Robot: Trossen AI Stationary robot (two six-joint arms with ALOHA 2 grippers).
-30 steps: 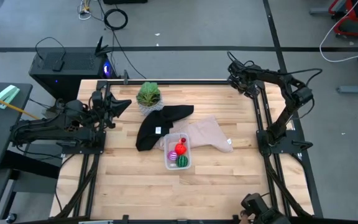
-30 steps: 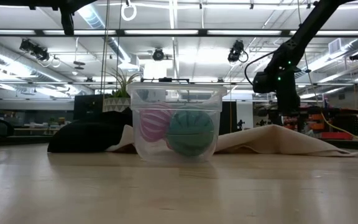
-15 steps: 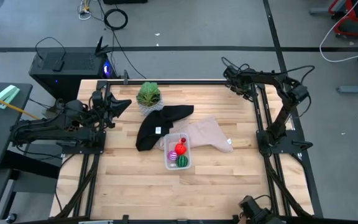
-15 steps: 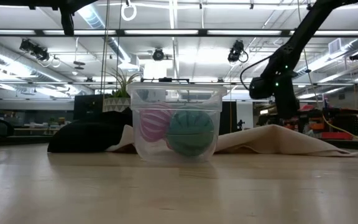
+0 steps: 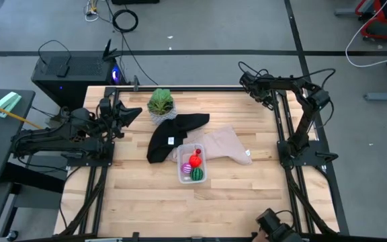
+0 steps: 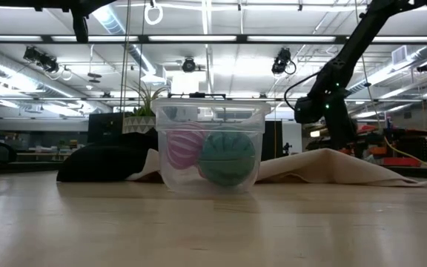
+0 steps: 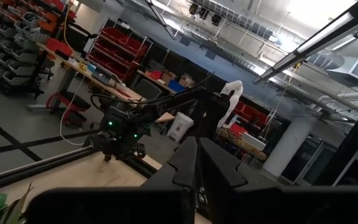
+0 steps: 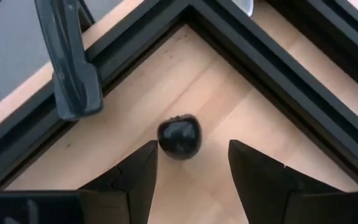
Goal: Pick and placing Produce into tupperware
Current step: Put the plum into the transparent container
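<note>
The clear tupperware tub (image 5: pixel 192 163) (image 6: pixel 208 148) stands mid-table with its base on the wood. In it lie a red fruit (image 5: pixel 195 160), a magenta one (image 5: pixel 187 168) (image 6: pixel 186 146) and a green melon-like one (image 5: pixel 197 174) (image 6: pixel 227 157). My right gripper (image 5: pixel 245 82) (image 8: pixel 188 169) is open over the table's far right corner. Its fingers stand either side of, and just short of, a small dark glossy round thing (image 8: pixel 179 135) lying on the wood, without touching it. My left gripper (image 5: pixel 136 109) (image 7: pixel 197 163) is shut, held level at the table's left side.
A leafy green potted plant (image 5: pixel 160 102) stands near the far edge. A black cloth (image 5: pixel 173 134) and a beige cloth (image 5: pixel 227 144) lie beside the tub. Black frame bars (image 8: pixel 272 68) and a dark clamp (image 8: pixel 73 68) hem in the corner below my right gripper.
My right arm has drifted a little toward the table's left along the far edge and sunk slightly at the far right corner. The tub, the fruits and my left arm have stayed where they were.
</note>
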